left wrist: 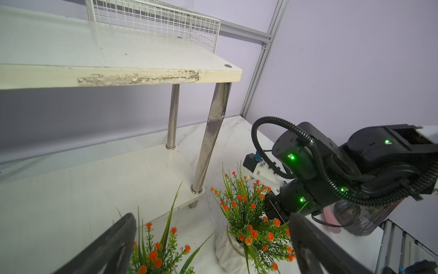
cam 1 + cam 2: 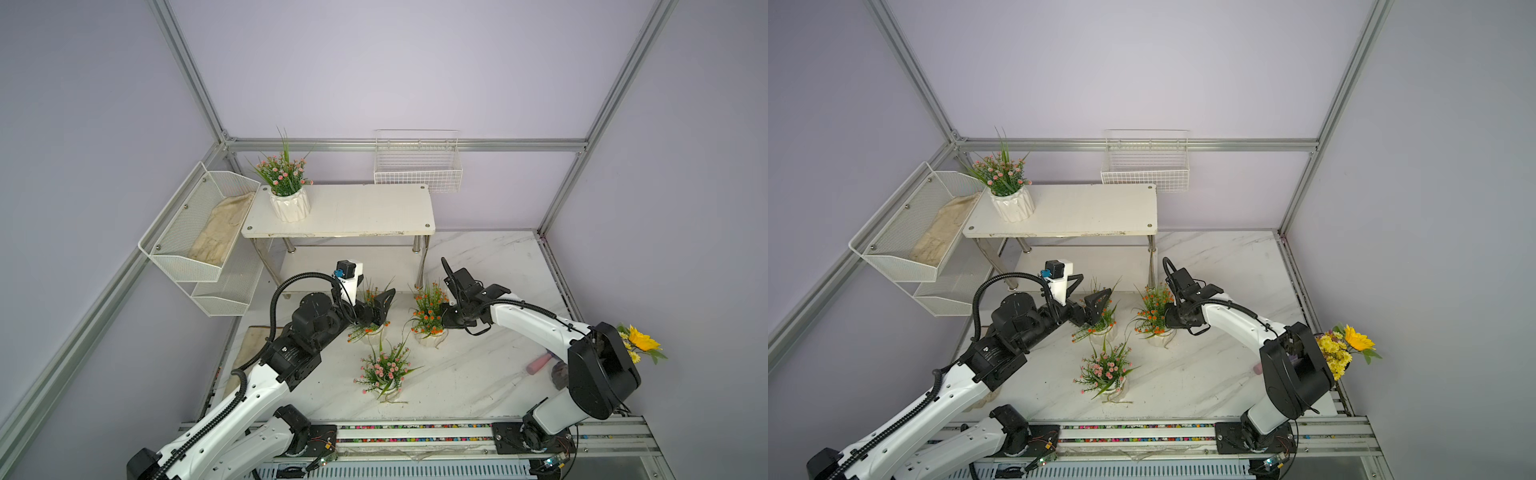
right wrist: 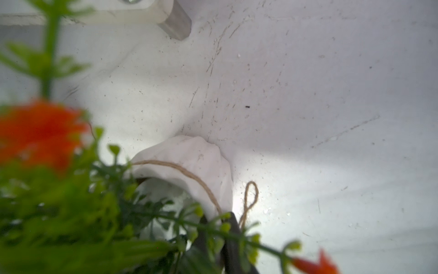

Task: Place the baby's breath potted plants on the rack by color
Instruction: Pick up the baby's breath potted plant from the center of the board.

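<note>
Status check: one pink baby's breath, the shelved pink plant (image 2: 286,189), sits at the upper-left end of the rack (image 2: 365,212) in both top views. Tucking it against that end makes sense, since the rest of the top board is free for its mate. That mate, the front pink plant (image 2: 384,370), stands on the counter (image 2: 478,374) low in mid-frame, clear of both arms.

The two orange ones stand side by side on the counter, just in front of the rack's lower shelf (image 1: 94,189). What I can see of that shelf is bare, so my guess is orange goes down there.

The left gripper (image 1: 211,214) has its jaws spread wide, one on each side of the left orange plant (image 1: 156,253), up among the spiky tips. Wide is the right call, because it has to clear all that foliage before reaching the pot.

The right gripper (image 3: 219,227) is buried in the right orange plant (image 2: 428,316), jaws pinched together right by the twine-wrapped pot rim. It's too blurry to tell whether they're biting rim or stems. Going low is smart either way, since the stems flop and the pot carries the weight. The pot looks to be down on the counter.

The sunflower bouquet (image 2: 642,343) at the right edge isn't part of this job.
</note>
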### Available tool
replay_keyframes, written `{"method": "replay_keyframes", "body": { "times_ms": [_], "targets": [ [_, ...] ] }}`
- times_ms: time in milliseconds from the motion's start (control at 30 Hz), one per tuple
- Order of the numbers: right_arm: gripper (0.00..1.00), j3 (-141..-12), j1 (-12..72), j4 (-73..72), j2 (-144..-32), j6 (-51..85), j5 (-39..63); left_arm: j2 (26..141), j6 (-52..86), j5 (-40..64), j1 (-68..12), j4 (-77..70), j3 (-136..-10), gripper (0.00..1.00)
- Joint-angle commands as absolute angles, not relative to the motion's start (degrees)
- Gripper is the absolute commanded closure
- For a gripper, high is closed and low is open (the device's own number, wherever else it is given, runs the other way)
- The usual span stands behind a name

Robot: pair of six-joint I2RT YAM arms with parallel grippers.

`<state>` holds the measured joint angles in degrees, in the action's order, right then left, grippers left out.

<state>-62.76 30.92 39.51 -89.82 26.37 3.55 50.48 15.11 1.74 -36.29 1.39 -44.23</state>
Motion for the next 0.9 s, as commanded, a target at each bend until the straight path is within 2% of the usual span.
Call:
{"method": "replay_keyframes", "body": {
  "times_ms": [0, 400, 867],
  "targets": [
    [0.95, -68.64, 30.82, 44.48, -86.50, 24.54, 3.43, 52.47, 12.51, 2.95, -38.32, 0.30, -47.55, 0.00],
    [0.96, -85.33, 25.95, 63.37, -80.18, 19.26, 5.13, 57.97, 7.03, 9.59, -42.51, 0.15, -50.84, 0.00],
    [0.95, -90.18, 25.41, 67.18, -79.07, 18.02, 8.01, 72.35, 5.15, 8.02, -51.36, -5.66, -57.71, 0.00]
  ]
}}
